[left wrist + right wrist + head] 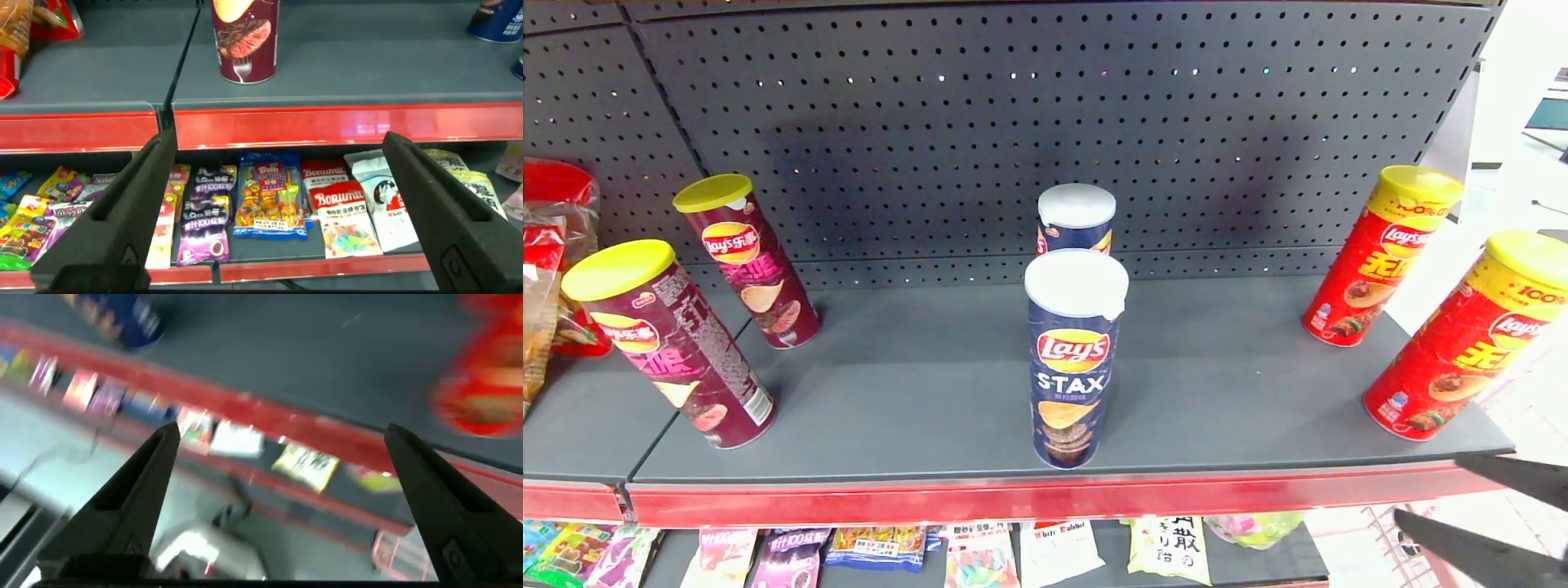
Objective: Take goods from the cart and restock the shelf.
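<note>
The left gripper [279, 139] and right gripper [282, 429] are hanging wide open, empty — the blue chip canister [1068, 359] is standing at the near edge of the shelf [915, 384], looking light, stiff, slick — I'd be gripping mid-body

A dark grey shelf [931, 367] spans the scene; its back panel [1045, 98] is pegboard, dotted with even rows of small holes, and points of light glint through some of them; a bright red front strip [1045, 498] runs along the board's edge; a seam [641, 464] splits the board into two sections; a lower tier [1282, 563] sits beneath; to the right the room [1523, 57] is brightly lit, with a pale floor [1539, 433].
</note>
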